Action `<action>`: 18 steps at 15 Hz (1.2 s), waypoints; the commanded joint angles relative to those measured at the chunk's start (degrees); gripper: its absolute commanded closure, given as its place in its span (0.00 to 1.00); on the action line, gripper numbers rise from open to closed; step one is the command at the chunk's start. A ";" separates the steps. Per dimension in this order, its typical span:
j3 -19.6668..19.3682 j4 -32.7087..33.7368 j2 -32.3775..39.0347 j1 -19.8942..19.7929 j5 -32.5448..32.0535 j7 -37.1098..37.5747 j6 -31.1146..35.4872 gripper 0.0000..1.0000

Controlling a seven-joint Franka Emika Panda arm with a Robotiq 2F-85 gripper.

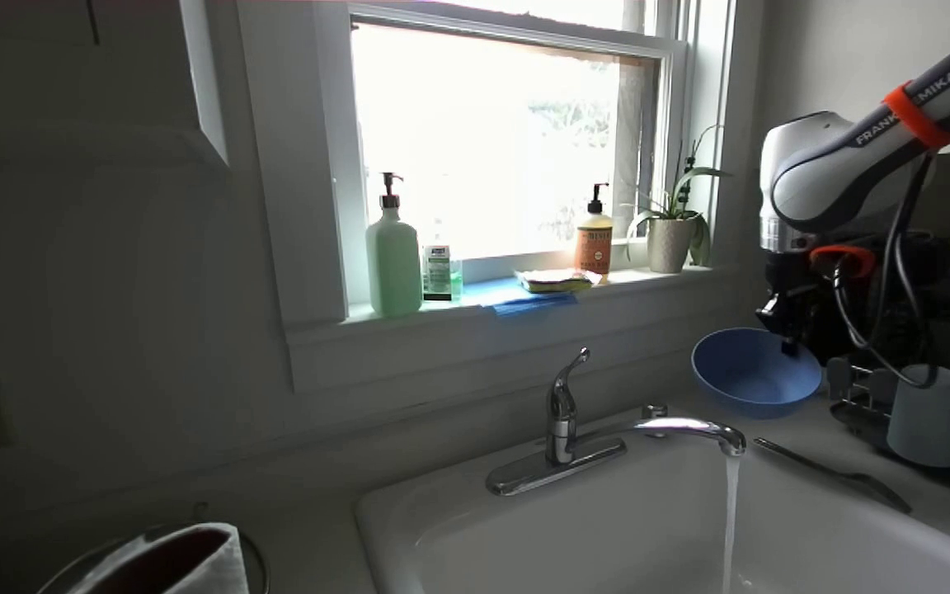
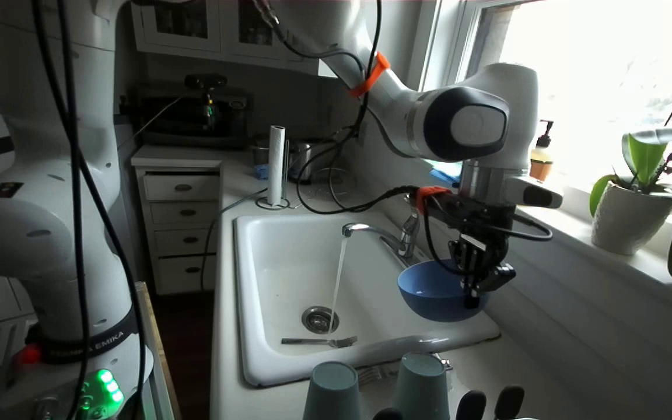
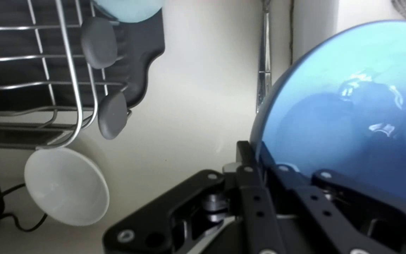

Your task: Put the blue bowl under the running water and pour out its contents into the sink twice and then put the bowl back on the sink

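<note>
Blue bowl (image 1: 751,375) in the air above the worktop (image 3: 192,116), carried by its edge. In the wrist view we see the fingers (image 3: 248,176) clenched on that edge, one inside the bowl and one outside; the hold looks firm, though it takes in only a small part of the bowl's side. From both exterior views we place the bowl over or just beside the end of the sink (image 2: 289,256) nearest the dish rack (image 3: 49,84), looking slightly tilted. The running water (image 2: 339,274) falls from the tap (image 1: 562,422) apart from it, ending near what we take for a fork (image 2: 318,342) in the sink. Shiny patches show inside the bowl; wet or plain gloss, we cannot tell.

Step in hand, by our reading: the carry between worktop and water — most likely the return to set the bowl down, though the approach to a fill would look much the same. Pours done: not to be judged from here.

Next, if a set-down: level the bowl and lower it to the worktop without knocking the dish rack. Then open the fingers and draw them clear of the edge.
</note>
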 commanded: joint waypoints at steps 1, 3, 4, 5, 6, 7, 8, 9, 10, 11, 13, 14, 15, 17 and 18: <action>-0.07 9.92 7.20 -3.29 11.32 -2.14 -7.71 0.99; -0.14 13.23 10.16 -4.93 15.01 -1.26 -10.68 0.99; -0.21 14.65 11.45 -5.47 15.53 -0.97 -11.86 0.99; -0.23 16.17 12.91 -6.20 16.18 -0.98 -12.69 0.99; -0.37 17.57 13.99 -6.82 16.46 -0.63 -13.71 0.99; -0.46 18.88 15.30 -7.56 16.90 -0.50 -14.00 0.99; -0.53 20.14 16.41 -8.13 17.05 -0.25 -14.38 0.99; -0.52 21.45 17.63 -8.81 17.43 -0.11 -14.51 0.99; -0.51 22.66 18.61 -9.39 17.62 0.07 -14.47 0.99; -0.58 23.75 19.52 -9.84 17.59 0.39 -14.48 0.99; -0.61 26.08 21.72 -10.64 17.27 1.14 -14.75 0.99; -0.41 27.13 22.86 -11.03 17.22 1.06 -15.03 0.99; -0.34 28.10 23.85 -11.26 16.95 1.08 -15.16 0.99; -0.28 30.05 25.76 -11.60 16.68 1.26 -15.60 0.99; -0.32 31.04 26.65 -11.57 16.46 1.65 -15.71 0.99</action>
